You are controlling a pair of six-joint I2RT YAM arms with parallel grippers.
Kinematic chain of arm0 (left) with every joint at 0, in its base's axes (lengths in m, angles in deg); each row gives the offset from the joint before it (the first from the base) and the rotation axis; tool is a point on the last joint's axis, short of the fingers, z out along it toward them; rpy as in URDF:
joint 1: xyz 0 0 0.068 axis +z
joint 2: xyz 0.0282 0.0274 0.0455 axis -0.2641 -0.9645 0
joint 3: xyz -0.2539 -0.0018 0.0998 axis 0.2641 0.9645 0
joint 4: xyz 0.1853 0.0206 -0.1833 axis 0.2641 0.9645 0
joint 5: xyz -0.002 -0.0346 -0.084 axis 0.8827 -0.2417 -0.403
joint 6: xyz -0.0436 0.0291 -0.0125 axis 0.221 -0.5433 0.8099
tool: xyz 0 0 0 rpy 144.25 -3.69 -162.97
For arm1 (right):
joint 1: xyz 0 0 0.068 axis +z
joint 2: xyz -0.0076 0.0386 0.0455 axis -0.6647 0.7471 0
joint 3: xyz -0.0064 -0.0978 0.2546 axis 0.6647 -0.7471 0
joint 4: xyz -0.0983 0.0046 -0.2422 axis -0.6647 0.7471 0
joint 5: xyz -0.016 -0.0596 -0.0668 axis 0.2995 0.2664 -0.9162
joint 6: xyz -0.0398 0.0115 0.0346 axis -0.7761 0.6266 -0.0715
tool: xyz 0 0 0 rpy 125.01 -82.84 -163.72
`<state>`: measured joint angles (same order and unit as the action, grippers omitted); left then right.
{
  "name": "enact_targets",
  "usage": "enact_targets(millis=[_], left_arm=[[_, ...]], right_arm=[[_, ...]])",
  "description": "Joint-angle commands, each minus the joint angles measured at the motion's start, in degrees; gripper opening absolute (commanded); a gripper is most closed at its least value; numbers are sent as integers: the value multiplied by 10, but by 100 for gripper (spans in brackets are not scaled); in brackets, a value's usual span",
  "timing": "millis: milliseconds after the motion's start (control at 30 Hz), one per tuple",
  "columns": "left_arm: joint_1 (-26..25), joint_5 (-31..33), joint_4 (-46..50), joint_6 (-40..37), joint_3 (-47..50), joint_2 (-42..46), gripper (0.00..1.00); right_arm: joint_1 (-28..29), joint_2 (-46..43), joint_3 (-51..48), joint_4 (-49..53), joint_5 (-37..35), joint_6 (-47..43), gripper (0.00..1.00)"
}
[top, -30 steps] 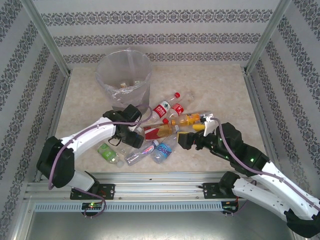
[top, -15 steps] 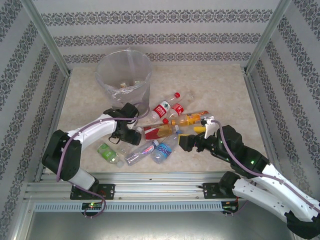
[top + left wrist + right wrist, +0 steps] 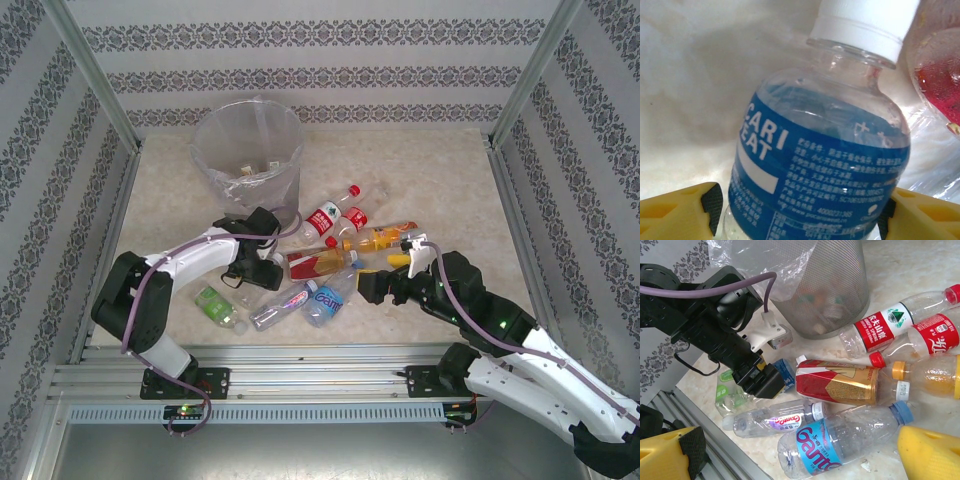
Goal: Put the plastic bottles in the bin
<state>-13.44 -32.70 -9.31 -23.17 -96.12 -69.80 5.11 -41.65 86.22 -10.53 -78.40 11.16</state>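
Toward the far-left corner of the table stands the bin (image 3: 215, 160), a grey mesh wastebasket lined with a crinkled clear bag. A few pieces lie at its bottom, too small to tell apart. The plastic bottles (image 3: 352, 218) lie on their sides in a loose heap around the middle of the table, between the bin and the near edge.

At the left end of the heap the left pincer (image 3: 257, 270) is low over a dark-blue-label bottle (image 3: 820, 165) with a white cap. Its yellow fingers (image 3: 675, 212) stand on either side of the bottle's body with the black pads close to its walls. A sliver of table shows between the left pad and the bottle, so the jaws are apart and not clamped on it.

The right pincer (image 3: 372, 285) hangs at the right end of the heap, jaws wide, holding nothing. Just in front of it lies the Ganten bottle (image 3: 830, 442) with a light-blue cap. Beside that bottle, to its left, is a clear bottle with a pink label (image 3: 775, 421). A red-and-gold bottle (image 3: 840, 382) lies just beyond them, and the dark-blue-label bottle is at its left end. A green-label bottle (image 3: 727, 390) lies nearest the left edge. An orange-drink bottle (image 3: 930, 375) and a red-label bottle with a white leaf mark (image 3: 880, 332) lie farther back, the latter near the foot of the bin.
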Motion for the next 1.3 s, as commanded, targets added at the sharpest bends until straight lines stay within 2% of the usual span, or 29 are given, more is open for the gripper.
enact_targets(millis=[0, 133, 367, 500, 700, 867, 1267], left_arm=[[3, -4, -10, 7, 5, -9, 77], [2, -13, -14, 10, 3, -19, 73], [2, -15, -16, 9, -1, -27, 79], [2, -12, -13, 9, -3, -31, 79], [2, -9, -13, 8, -3, -27, 66], [0, 9, -5, 7, -7, -13, 63], [-24, 40, 38, -12, -37, 54, 62]], right_arm=[[8, -2, -5, -20, -9, 0, 98], [8, 0, -6, -20, -10, 1, 98], [7, -1, -6, -15, -13, 1, 98], [8, -1, -8, -17, -13, 1, 98], [7, 0, -7, -15, -13, 1, 98], [7, -1, -9, -16, -11, 0, 98], [7, 13, 6, -34, 9, -10, 98]])
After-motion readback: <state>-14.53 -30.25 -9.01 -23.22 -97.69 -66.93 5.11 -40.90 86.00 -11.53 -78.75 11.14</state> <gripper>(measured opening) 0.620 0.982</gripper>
